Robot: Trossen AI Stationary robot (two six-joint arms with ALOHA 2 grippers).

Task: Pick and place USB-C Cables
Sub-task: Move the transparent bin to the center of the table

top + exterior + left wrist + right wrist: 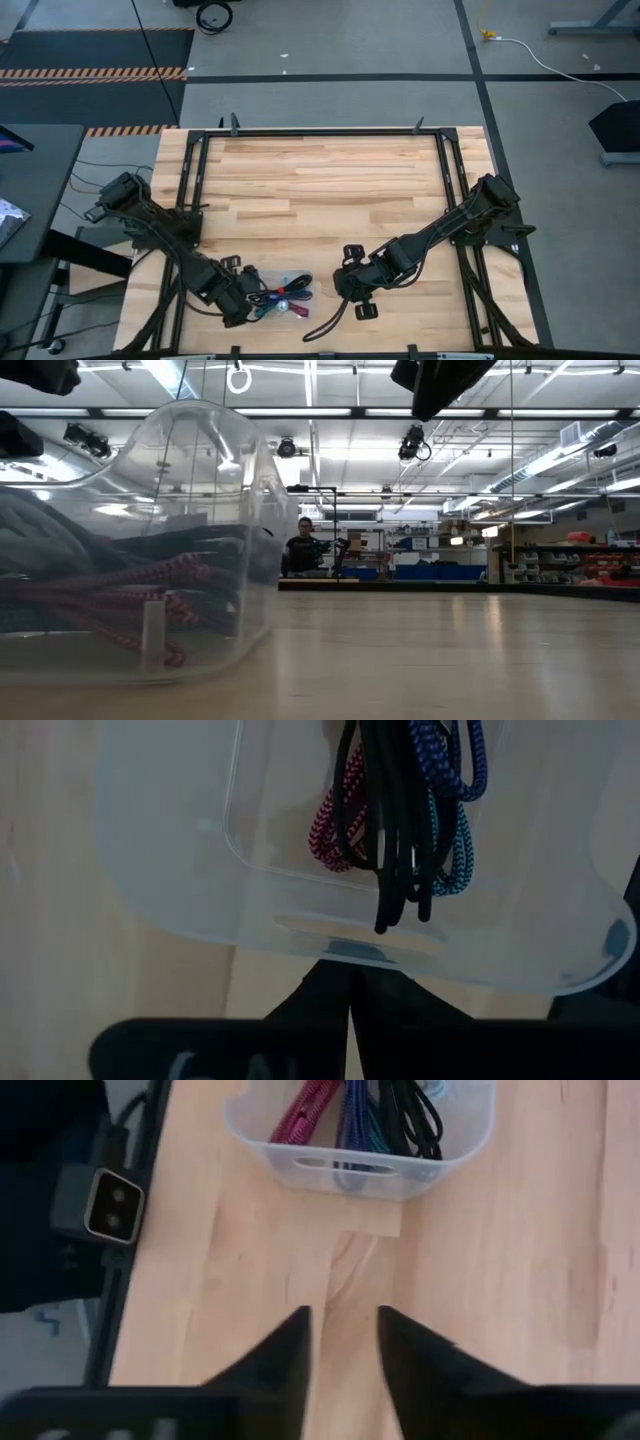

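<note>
Where grippers flank bin (360, 1140) — cables (400, 810) inside

Just ahead of the left hand (350, 1020), whose fingers (320, 1010) press together, sits a clear bin (170, 870) on the worktop (50, 970). Inside lie bundled USB-C cables (400, 820): maroon-red, black, purple and teal.

Large industrial lab or warehouse-type workshop. Low view showed a high ceiling with strip lights (300, 412), storage shelving (560, 565) far back and a person (303, 550) at a workstation. High view showed grey floor with hazard-striped matting (95, 73) around the wooden table (320, 180).
</note>
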